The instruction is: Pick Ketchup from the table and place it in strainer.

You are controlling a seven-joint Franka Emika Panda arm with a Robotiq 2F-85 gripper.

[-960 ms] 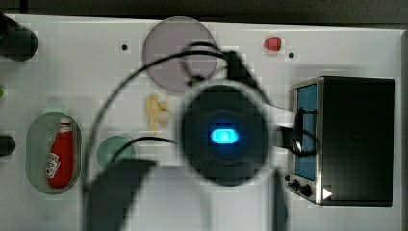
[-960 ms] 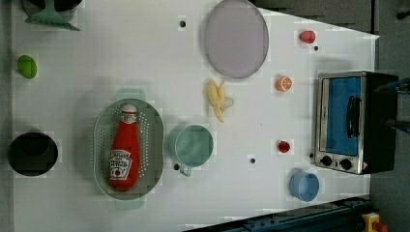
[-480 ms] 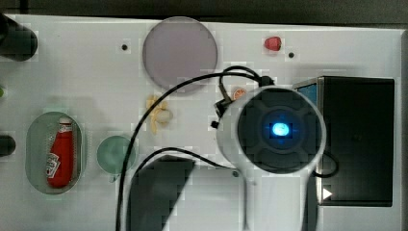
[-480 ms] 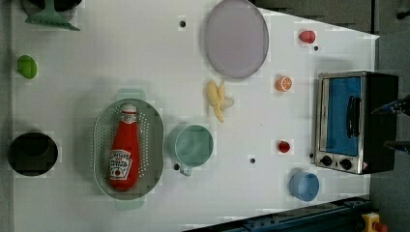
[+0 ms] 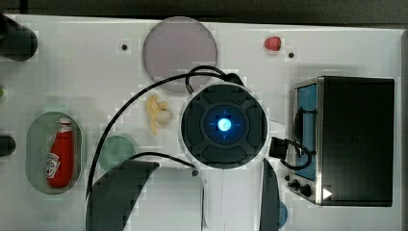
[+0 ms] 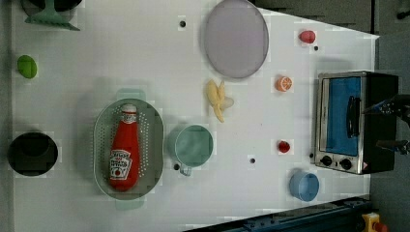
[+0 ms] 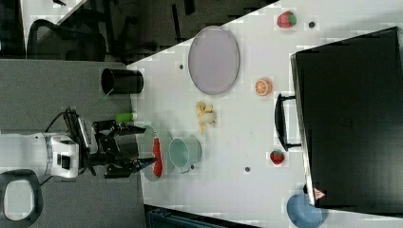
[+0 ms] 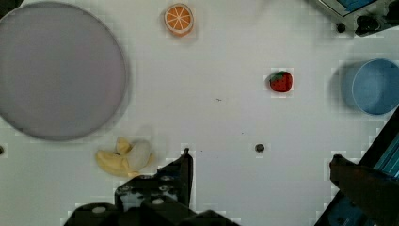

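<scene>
Inside the strainer [image 6: 128, 150] lies the ketchup [image 6: 124, 149], a red squeeze bottle with white cap and white label, flat along the basket's length. The gripper [image 8: 261, 169] hangs well apart from it with its fingers [image 8: 181, 169] spread and empty. Under them, the wrist view shows a strawberry [image 8: 281, 81] and a banana [image 8: 123, 157].

Strainer [image 6: 153, 145] occupied lengthwise by ketchup [image 6: 124, 150]; little free room inside. Green cup [image 6: 190, 145] just beside strainer on the left view's right. Open tabletop [image 6: 111, 53] above strainer in the left view, up to plate [image 6: 235, 37]. Banana [image 6: 218, 99] between plate and cup. Toaster oven [image 6: 355, 121] blocking the left view's right edge.
</scene>
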